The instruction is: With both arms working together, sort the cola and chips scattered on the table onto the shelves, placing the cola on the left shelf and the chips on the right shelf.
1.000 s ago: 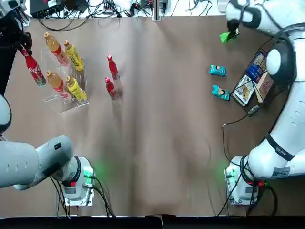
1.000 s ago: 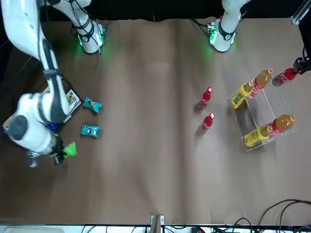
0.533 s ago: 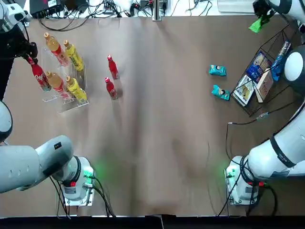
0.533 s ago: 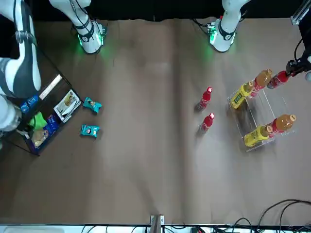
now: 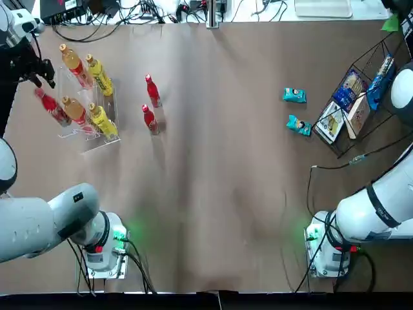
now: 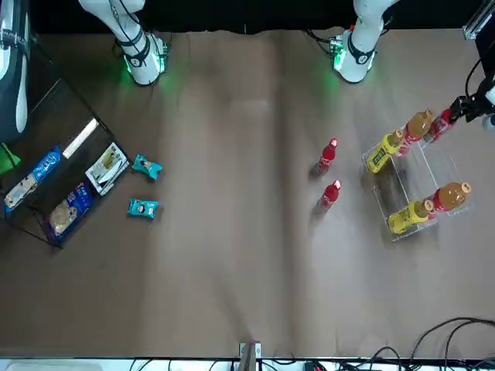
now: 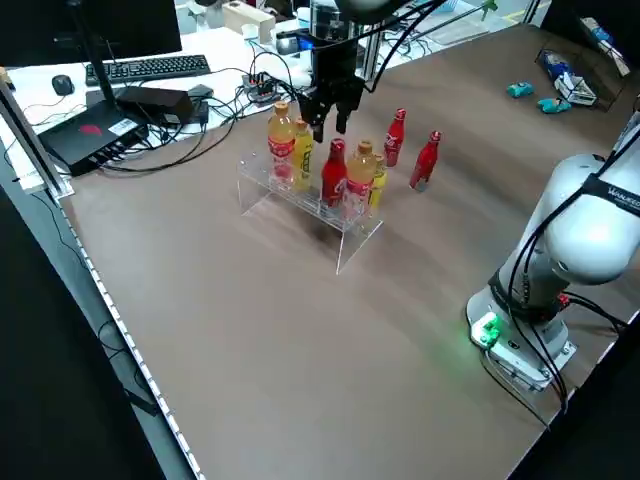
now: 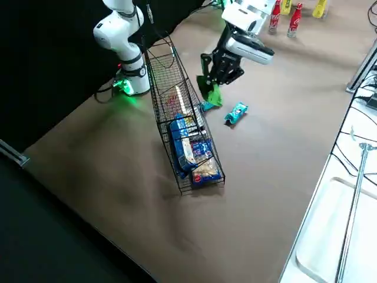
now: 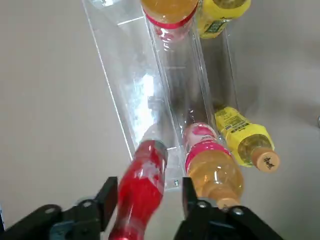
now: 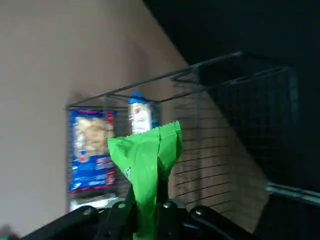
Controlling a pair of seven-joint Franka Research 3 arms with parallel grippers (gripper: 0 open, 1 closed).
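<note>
Two red bottles (image 5: 153, 93) stand on brown tabletop (image 5: 213, 161).

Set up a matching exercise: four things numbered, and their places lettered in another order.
1. Green packet
2. Cola bottle by the left claw
3. Two teal packets
4. Two other cola bottles

A. On the brown table, beside the wire rack
B. In the right claw
C. On the table, beside the acrylic rack
D. At the acrylic rack

1-B; 2-D; 3-A; 4-C

Green packet (image 5: 391, 23) — cut off at top view's edge.
</note>
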